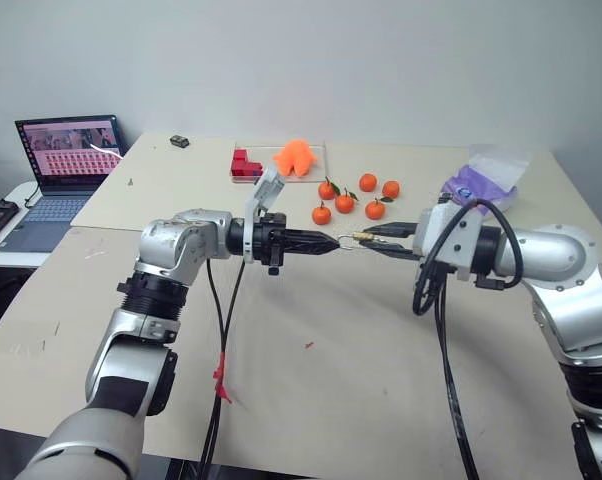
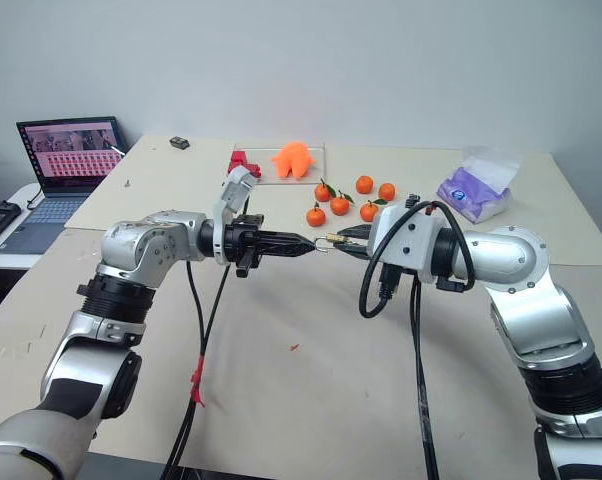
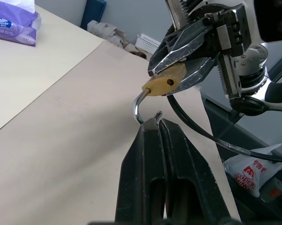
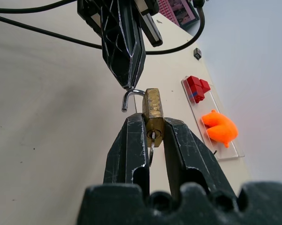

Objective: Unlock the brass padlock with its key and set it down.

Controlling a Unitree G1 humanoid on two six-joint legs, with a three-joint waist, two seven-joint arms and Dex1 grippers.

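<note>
My two grippers meet in the air above the table, near the middle of the head view. My right gripper is clamped on the brass padlock: its two black fingers press the sides of the small gold body, and the keyhole end faces back toward my wrist. Something thin and silver stands in the keyhole; I think it is the key, but it is too small to be sure. The shackle is swung open, with one end free of the body. My left gripper has its fingers pressed together, and their tip pinches the bend of the shackle. So the padlock hangs between both grippers, well above the table and not resting on it.

Behind the grippers, in the upper middle of the head view, lie six tangerines in a loose group. Further back is a clear tray with red blocks and an orange soft toy. A purple tissue pack lies at the upper right, and an open laptop stands at the upper left on a side table.
</note>
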